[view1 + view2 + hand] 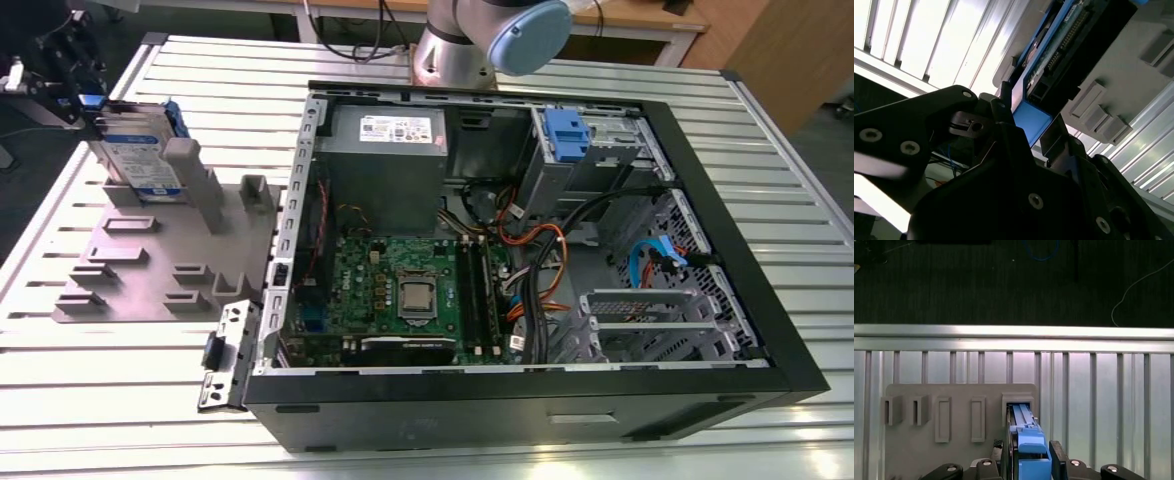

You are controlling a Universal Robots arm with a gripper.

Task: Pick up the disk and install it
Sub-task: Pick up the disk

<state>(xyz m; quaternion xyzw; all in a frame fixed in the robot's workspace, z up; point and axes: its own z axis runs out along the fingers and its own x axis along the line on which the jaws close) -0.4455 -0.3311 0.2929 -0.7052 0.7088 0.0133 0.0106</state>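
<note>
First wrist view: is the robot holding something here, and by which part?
Yes. The gripper holds the blue carrier end of the disk, which stands in a slot of the grey holder.

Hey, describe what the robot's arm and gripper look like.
The arm is smooth silver-grey tubing with a rounded pale blue joint cap. The gripper is matte black, made of angular linkage plates studded with small silver screw heads.

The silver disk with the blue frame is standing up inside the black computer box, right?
No. The flat silver-grey disk in its blue plastic frame is standing up, but in the grey slotted plastic holder beside the open black metal computer case, as the exterior view shows.
</note>
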